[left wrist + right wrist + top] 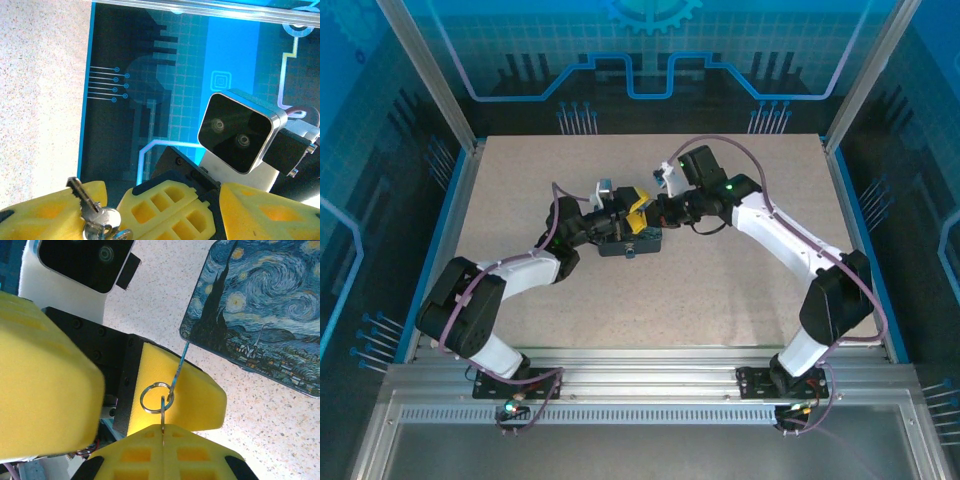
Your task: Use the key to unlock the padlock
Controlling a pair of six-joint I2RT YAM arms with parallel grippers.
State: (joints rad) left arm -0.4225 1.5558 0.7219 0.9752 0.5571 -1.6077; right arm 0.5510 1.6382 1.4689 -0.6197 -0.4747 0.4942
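Table: a pale speckled board (740, 300); both arms bend inward from its near edge towards the tin.
Tin: a rectangular box printed with a swirling night sky (265, 305), lying flat near the middle of the table, and both grippers meet just beyond it.
Left gripper: (628, 215) over the tin's far-left edge, its yellow foam fingers (45, 212) spread wide, with both closed fingers of the other gripper standing in the gap between them.
Right gripper: (648, 205) over the tin's far-right edge, tip to tip with the left one. Its fingers (45, 385) are closed, and the key sits between them.
Key: a small silver key (80, 192) above the tin's far edge, pinched upright between the right gripper's ribbed fingers (167, 210).
Key ring: a silver split ring (156, 397) lies against the yellow foam, and a key, seen edge-on, points from it towards the tin's corner.
Wrist cameras: each faces the other across the tin (239, 132).
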